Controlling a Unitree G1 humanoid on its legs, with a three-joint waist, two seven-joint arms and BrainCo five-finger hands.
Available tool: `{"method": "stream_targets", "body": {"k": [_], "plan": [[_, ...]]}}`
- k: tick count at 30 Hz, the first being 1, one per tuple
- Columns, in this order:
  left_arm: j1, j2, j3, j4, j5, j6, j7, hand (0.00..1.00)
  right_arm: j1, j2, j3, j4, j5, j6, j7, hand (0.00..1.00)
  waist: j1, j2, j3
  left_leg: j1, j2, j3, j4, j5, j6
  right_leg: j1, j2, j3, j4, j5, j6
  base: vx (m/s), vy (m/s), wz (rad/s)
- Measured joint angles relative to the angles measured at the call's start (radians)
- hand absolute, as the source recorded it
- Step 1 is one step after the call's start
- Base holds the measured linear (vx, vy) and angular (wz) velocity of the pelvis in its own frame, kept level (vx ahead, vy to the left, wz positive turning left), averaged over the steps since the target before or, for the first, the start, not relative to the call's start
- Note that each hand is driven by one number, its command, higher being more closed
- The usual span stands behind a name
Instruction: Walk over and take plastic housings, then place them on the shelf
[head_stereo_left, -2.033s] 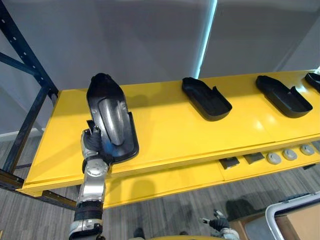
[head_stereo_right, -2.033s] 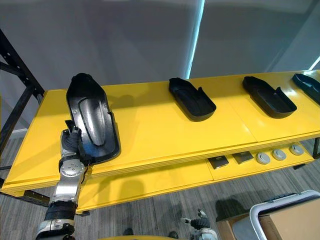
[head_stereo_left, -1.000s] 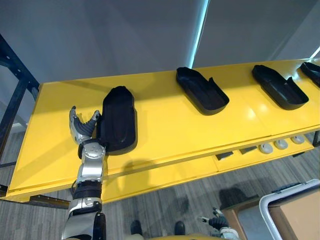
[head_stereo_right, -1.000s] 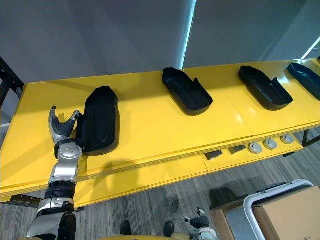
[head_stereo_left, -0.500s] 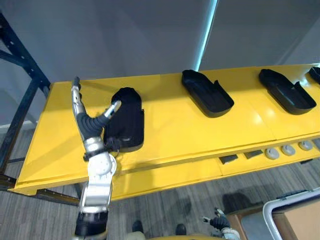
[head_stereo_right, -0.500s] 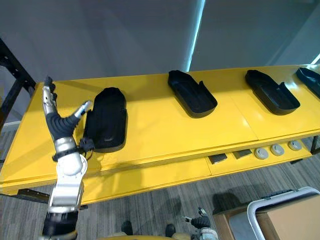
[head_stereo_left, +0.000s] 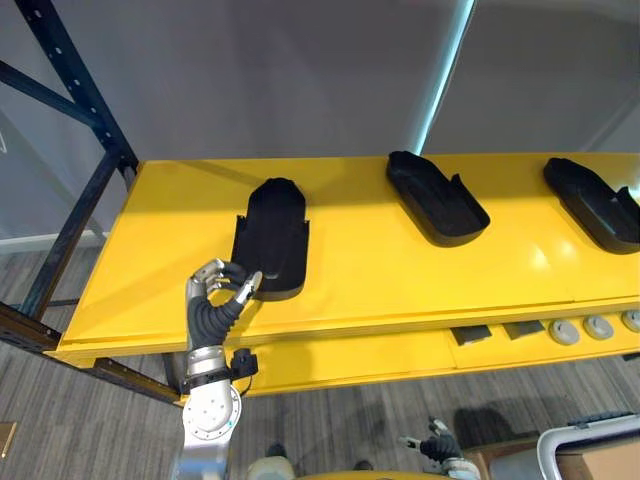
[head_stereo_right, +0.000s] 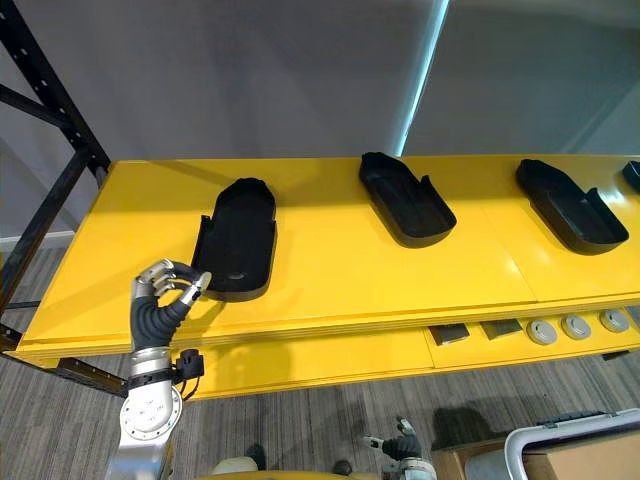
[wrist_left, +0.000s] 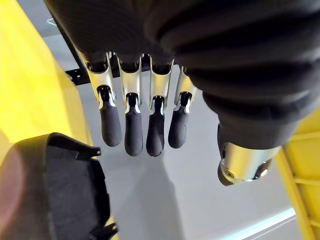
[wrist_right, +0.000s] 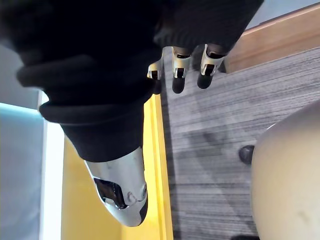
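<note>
Left hand withdrawn, housing on shelf

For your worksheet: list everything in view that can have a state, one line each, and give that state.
Left robot hand: open, fingers relaxed, holding nothing, beside the left housing's near end.
Right robot hand: low over the floor, away from the shelf.
Left housing: lying flat on the yellow shelf, not held.
Middle housing: lying on the shelf, hollow side up.
Right housing: lying on the shelf, hollow side up.
</note>
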Motion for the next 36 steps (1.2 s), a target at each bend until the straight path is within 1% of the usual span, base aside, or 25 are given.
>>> {"method": "stream_targets", "body": {"k": [4, 7, 8, 11, 13, 15, 20, 24, 28, 30, 36], "plan": [[0.0, -0.002, -0.047, 0.07, 0.022, 0.001, -0.041, 1.0, 0.001, 0.002, 0.01, -0.017, 0.0, 0.0, -0.002, 0.0, 0.0, 0.0, -0.001, -0.007, -0.003, 0.001, 0.016, -0.006, 0.002, 0.0, -0.006, 0.0, 0.0, -0.002, 0.003, 0.0, 0.0, 0.0], [-0.005, 0.001, -0.069, 0.108, 0.075, 0.002, -0.047, 1.0, 0.0, 0.005, 0.012, -0.028, -0.001, 0.0, -0.003, 0.0, -0.003, -0.001, -0.007, 0.001, -0.003, 0.004, 0.018, -0.006, 0.002, 0.0, -0.01, 0.001, 0.001, -0.003, 0.005, 0.03, 0.004, -0.02], [-0.013, 0.0, -0.071, 0.144, 0.107, 0.006, -0.055, 1.0, 0.0, 0.005, 0.014, -0.03, -0.001, 0.0, -0.003, 0.0, -0.003, 0.001, -0.011, 0.011, -0.003, 0.009, 0.015, -0.006, 0.002, 0.002, -0.013, 0.004, 0.004, -0.006, 0.009, 0.05, 0.007, -0.05], [-0.022, 0.003, -0.089, 0.196, 0.14, 0.015, -0.063, 1.0, 0.0, 0.006, 0.016, -0.031, -0.001, 0.001, -0.003, 0.0, -0.004, 0.009, -0.026, 0.013, -0.004, 0.015, 0.012, -0.006, 0.002, -0.001, -0.014, 0.008, 0.006, -0.007, 0.011, 0.01, 0.008, -0.07], [-0.026, 0.003, -0.094, 0.227, 0.17, 0.024, -0.063, 1.0, -0.001, 0.006, 0.016, -0.032, -0.002, 0.001, -0.002, 0.0, -0.003, 0.018, -0.031, 0.025, -0.004, 0.027, 0.003, -0.005, 0.001, -0.004, -0.015, 0.021, 0.011, -0.007, 0.012, -0.02, 0.007, -0.17], [-0.033, 0.004, -0.106, 0.266, 0.189, 0.028, -0.064, 1.0, -0.001, 0.006, 0.016, -0.032, -0.003, 0.001, -0.002, 0.0, -0.007, 0.026, -0.042, 0.043, -0.007, 0.03, -0.03, 0.01, -0.001, -0.004, -0.016, 0.027, 0.011, -0.007, 0.012, -0.02, -0.003, -0.11], [-0.092, 0.018, -0.127, 0.327, 0.218, 0.029, -0.06, 1.0, -0.003, 0.008, 0.015, -0.024, -0.009, 0.002, -0.002, 0.0, -0.009, 0.021, -0.051, 0.058, -0.011, 0.027, -0.103, 0.057, -0.006, -0.023, -0.012, 0.023, 0.01, -0.004, 0.009, -0.02, -0.015, 0.01], [-0.153, 0.022, -0.132, 0.379, 0.246, 0.037, -0.045, 1.0, -0.006, 0.008, 0.015, -0.02, -0.01, 0.002, -0.002, 0.0, -0.012, 0.021, -0.054, 0.076, -0.017, 0.025, -0.16, 0.087, -0.009, -0.021, -0.003, 0.025, -0.025, 0.014, 0.005, 0.0, -0.002, -0.03], [-0.195, 0.021, -0.133, 0.413, 0.246, 0.045, -0.035, 1.0, -0.013, 0.006, 0.014, -0.013, -0.01, 0.003, -0.002, 0.0, -0.023, 0.021, -0.054, 0.083, -0.021, 0.025, -0.186, 0.098, -0.009, -0.02, -0.002, 0.025, -0.035, 0.017, 0.007, 0.01, 0.001, 0.01], [-0.22, 0.024, -0.131, 0.429, 0.246, 0.047, -0.03, 1.0, -0.026, 0.007, 0.014, 0.002, -0.01, 0.003, -0.002, 0.0, -0.036, 0.021, -0.055, 0.083, -0.025, 0.027, -0.196, 0.101, -0.005, -0.019, 0.001, 0.026, -0.043, 0.02, 0.01, 0.04, 0.001, -0.03], [-0.297, 0.044, -0.124, 0.49, 0.245, 0.056, -0.014, 1.0, -0.037, 0.011, 0.007, 0.018, -0.01, 0.007, -0.002, 0.0, -0.04, 0.016, -0.055, 0.086, -0.03, 0.037, -0.212, 0.108, 0.0, -0.016, 0.0, 0.031, -0.065, 0.038, 0.011, 0.01, 0.004, -0.04]]}}
